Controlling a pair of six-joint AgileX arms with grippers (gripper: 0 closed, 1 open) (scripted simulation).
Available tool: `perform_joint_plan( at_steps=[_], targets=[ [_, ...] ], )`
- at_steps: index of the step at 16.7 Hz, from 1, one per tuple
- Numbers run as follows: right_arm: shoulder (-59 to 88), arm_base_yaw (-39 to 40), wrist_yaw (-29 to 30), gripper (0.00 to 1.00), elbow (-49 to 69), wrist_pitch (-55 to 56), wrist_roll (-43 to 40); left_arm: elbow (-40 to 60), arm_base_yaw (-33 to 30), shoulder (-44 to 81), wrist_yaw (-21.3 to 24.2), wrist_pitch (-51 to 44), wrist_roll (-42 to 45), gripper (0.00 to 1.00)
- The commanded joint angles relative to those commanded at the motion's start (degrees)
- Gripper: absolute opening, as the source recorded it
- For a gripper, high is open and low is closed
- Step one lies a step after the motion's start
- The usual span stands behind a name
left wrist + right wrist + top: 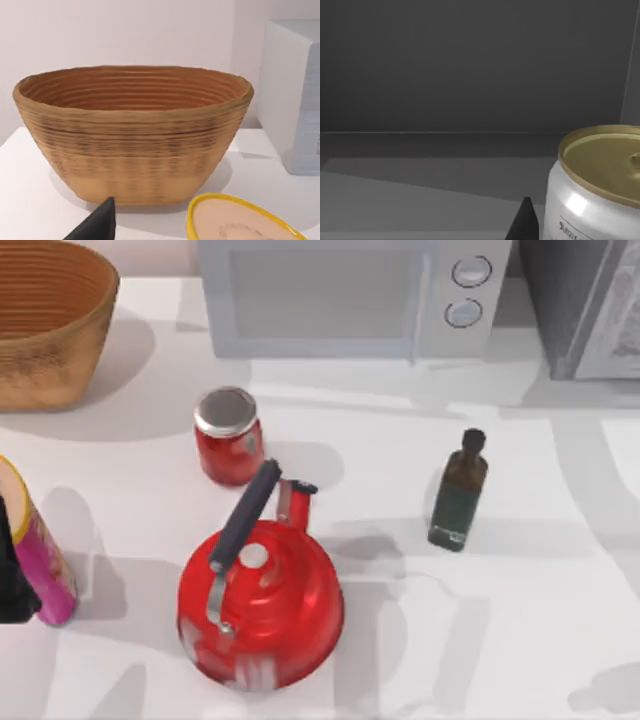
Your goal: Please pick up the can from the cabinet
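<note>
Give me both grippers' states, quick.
Left gripper: at the table's left edge beside the pink tube; state cannot be told.
Right gripper: inside the cabinet, close to the can; state cannot be told.

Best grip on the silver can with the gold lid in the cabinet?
Take the silver can with the gold lid across its round side wall, below the rim, coming in level from the cabinet's open front. It stands upright, and the dark grey cabinet encloses it from behind and likely above, so a side approach suits.
</note>
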Motion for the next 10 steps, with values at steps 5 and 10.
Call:
perform_joint_plan(
  at_steps=[5,10],
  targets=[
    [-4.4,-1.6,-1.3,0.0,-8.9,2.2,-0.2,0.0,0.0,0.0,0.0,0.0,0.0,1.0],
    [-16.5,-4.5,-5.2,0.0,-29.8,9.1,-0.3,0.0,0.0,0.0,0.0,0.0,0.0,1.0]
  ],
)
